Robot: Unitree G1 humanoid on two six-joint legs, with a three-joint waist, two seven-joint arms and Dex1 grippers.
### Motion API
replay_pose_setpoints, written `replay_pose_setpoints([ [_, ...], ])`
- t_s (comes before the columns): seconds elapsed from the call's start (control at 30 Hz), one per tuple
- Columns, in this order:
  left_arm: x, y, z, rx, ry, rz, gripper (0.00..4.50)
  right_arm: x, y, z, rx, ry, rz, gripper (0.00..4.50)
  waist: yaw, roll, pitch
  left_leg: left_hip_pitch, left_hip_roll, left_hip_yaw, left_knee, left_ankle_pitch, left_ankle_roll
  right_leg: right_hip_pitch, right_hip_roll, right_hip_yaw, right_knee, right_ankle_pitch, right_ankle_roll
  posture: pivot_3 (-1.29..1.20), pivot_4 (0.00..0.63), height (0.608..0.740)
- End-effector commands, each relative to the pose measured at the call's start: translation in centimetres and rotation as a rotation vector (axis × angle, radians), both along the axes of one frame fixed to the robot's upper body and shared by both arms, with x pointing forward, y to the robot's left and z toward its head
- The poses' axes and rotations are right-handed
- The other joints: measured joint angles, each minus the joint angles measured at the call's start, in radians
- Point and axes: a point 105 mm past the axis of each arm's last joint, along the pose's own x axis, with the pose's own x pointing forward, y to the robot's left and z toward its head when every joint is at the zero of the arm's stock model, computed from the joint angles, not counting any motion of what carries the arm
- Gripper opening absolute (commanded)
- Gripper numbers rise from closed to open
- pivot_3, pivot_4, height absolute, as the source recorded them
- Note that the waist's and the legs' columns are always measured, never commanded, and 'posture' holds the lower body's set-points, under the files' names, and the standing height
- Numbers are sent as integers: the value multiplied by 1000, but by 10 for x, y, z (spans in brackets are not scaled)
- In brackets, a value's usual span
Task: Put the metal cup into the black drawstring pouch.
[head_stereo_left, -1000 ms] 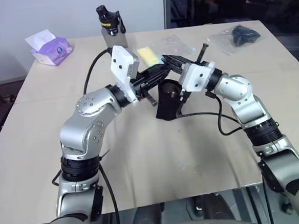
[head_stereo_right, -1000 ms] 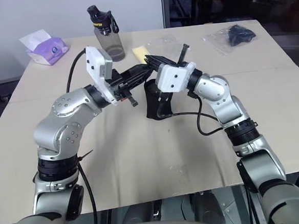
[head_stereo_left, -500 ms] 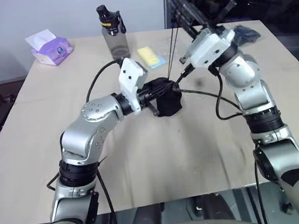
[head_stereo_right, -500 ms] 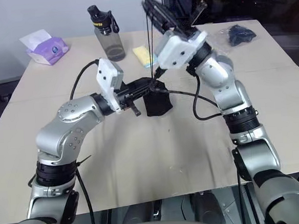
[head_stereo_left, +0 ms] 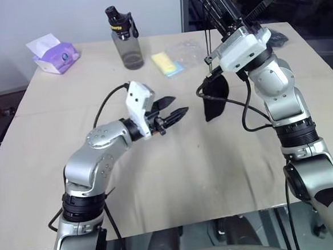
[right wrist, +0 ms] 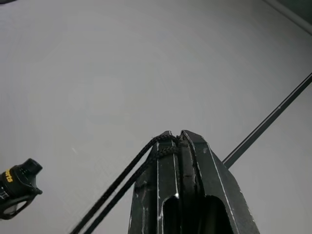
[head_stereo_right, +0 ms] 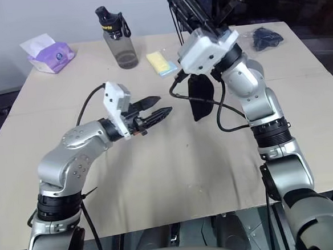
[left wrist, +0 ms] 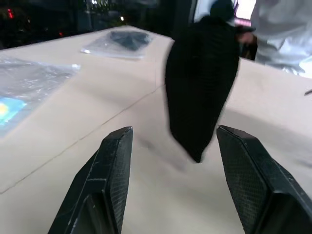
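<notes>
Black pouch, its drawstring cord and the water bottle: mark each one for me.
black drawstring pouch [head_stereo_right: 199,97]: right eye view, middle of the hanging fabric.
drawstring cord [right wrist: 146,158]: right wrist view, strands below the clamped fingertips.
water bottle [head_stereo_left: 131,47]: left eye view, translucent grey body.

4 views: 2 head eyes, 2 wrist cams.
Head eyes looked forward and down over the table [head_stereo_left: 176,181], sharing both arms and the hanging black drawstring pouch [head_stereo_left: 215,98]. Left wrist cam faced level, close on that pouch [left wrist: 200,83]. Right wrist cam pointed upward past its shut fingertips [right wrist: 178,141] pinching the cord [right wrist: 126,175].
</notes>
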Motion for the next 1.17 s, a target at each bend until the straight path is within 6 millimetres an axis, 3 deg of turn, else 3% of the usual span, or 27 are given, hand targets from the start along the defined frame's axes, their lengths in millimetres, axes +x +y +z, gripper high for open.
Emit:
replay_pose_setpoints([
  [0.03,-3,23,5,13,-37,45,2769,-3,-5,-2,17,41,40,0,-2,0,0,0,0,0,0,0,0,0,0,0,0,0,0,0,150,740],
  [0.07,-1,28,1,28,-32,65,2769,-1,-5,-6,8,72,45,0,-2,0,0,0,0,1,0,0,0,0,0,0,0,0,0,0,150,740],
  [0.2,0,46,-10,52,-2,123,2816,7,-3,-25,-20,203,79,2003,0,0,0,0,0,1,0,0,0,0,0,0,0,0,0,0,150,740],
  [0.27,0,58,-24,98,34,167,2816,9,-8,-31,-11,241,92,2728,0,0,0,0,0,1,0,0,0,0,0,0,0,0,0,0,150,740],
  [0.37,-3,83,-53,219,77,266,2816,12,-24,-49,-4,330,100,2728,0,0,0,0,1,1,0,0,0,0,0,0,0,0,0,0,150,740],
  [0.43,-11,91,-62,237,87,279,2816,13,-35,-68,-12,427,108,2728,1,0,0,1,1,1,-2,0,0,0,0,0,-1,0,0,0,150,740],
  [0.63,-52,107,-97,337,133,270,2816,6,-76,-146,-7,851,156,2728,6,0,0,1,3,4,-4,0,0,0,-2,1,-2,-2,-4,0,150,740],
  [0.77,-59,104,-99,290,89,313,2816,-13,-102,-203,-39,1172,243,2728,10,0,0,2,3,6,-4,0,1,0,-2,2,-3,-3,-4,0,150,740],
  [0.83,-58,98,-97,275,59,323,2816,-19,-116,-223,-37,1284,257,2728,9,0,0,3,3,7,-4,0,1,0,-2,3,-2,-3,-4,0,150,740],
  [1.0,-57,82,-96,222,68,299,2816,-21,-139,-243,-38,1364,261,2728,5,-1,-1,5,3,10,-1,0,1,1,0,5,-1,-5,0,0,150,740],
  [1.17,-57,75,-95,189,82,274,2816,-19,-145,-246,-45,1384,271,2728,5,-1,-1,5,3,10,-1,0,1,1,1,6,-1,-3,-2,0,150,740],
])
